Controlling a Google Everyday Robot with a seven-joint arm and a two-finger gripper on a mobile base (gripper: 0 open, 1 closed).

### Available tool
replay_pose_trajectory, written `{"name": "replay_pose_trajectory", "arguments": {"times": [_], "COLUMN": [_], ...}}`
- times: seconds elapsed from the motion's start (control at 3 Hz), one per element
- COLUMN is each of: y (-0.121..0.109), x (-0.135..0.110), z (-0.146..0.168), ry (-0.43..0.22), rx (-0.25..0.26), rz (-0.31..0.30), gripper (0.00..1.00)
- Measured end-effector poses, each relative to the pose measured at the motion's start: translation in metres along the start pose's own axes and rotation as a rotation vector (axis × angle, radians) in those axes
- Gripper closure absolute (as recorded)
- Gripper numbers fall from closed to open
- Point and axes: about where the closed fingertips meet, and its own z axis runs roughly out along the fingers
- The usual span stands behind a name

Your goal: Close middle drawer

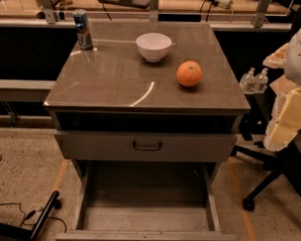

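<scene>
A can (83, 29), a white bowl (153, 46) and seemingly an orange (189, 74) sit on the cabinet top (117, 79).

A lab or office: rolling chair (265, 186), floor cables (4, 204), workbenches (23, 83) behind a metal cabinet (117, 76).

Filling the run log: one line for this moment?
middle drawer: pulled far out | tool: right of cabinet, not touching drawer | task: not yet done

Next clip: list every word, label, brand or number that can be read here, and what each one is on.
Nothing can be read in this view.
Can: printed, but too blurred to read.
Two bottles beside the cabinet: any label is too small to read.
Bowl, orange, open middle drawer: no markings seen.
The gripper is not in view.
</scene>
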Motion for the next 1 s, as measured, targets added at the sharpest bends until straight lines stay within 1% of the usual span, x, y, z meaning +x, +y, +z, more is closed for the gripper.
{"name": "replay_pose_trajectory", "arguments": {"times": [0.33,0.67,1.0], "y": [0.000,0.001,0.017], "x": [0.000,0.001,0.009], "z": [0.000,0.014,0.066], "ry": [0.000,0.005,-0.035], "rx": [0.000,0.006,-0.032], "rz": [0.000,-0.013,-0.035], "gripper": [0.00,0.00,0.00]}}
